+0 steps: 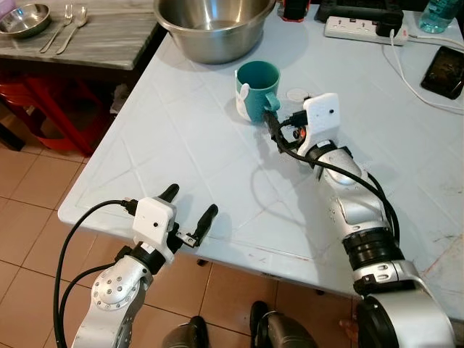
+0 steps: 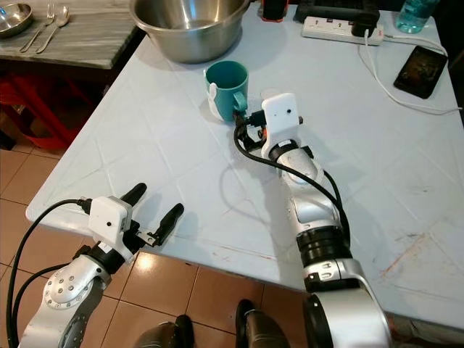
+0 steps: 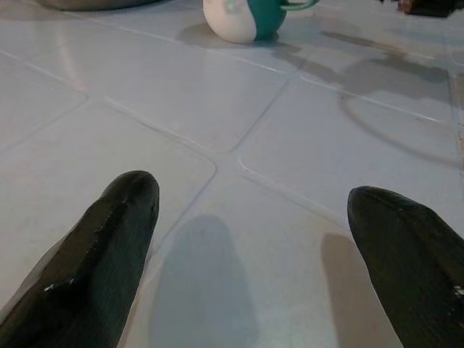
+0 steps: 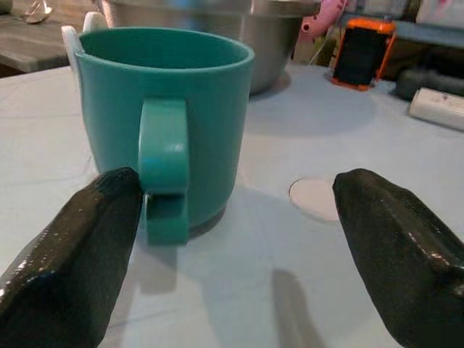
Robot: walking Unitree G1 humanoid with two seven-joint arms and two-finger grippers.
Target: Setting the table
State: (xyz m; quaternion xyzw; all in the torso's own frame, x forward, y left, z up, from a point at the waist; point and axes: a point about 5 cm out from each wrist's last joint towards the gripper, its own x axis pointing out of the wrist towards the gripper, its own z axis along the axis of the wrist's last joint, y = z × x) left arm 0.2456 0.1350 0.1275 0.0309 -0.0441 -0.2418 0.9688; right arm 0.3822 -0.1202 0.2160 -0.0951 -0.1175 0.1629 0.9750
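A teal mug (image 1: 258, 88) stood upright on the pale blue table (image 1: 181, 159), just in front of a large steel bowl (image 1: 214, 25) at the far edge. The mug's handle faced the robot; a white shape clung to its left side. The right gripper (image 4: 235, 217) lay low over the table just beside the mug, its fingers spread apart; in the right wrist view one fingertip (image 4: 94, 225) sat against or just beside the handle, the other (image 4: 391, 232) stood clear, near a small white disc (image 4: 313, 197) on the tabletop. Nothing was held between them. The left gripper (image 1: 190, 214) hovered at the near table edge, well apart from the mug, fingers likewise spread and empty.

On the far right lay a white power strip (image 1: 360, 27) with its cable, and a dark phone (image 1: 444, 71). A bottle (image 1: 438, 14) stood at the far corner. To the left, a separate grey table (image 1: 109, 32) carried a small steel dish (image 1: 23, 19) and two pieces of cutlery (image 1: 67, 25) beside it.
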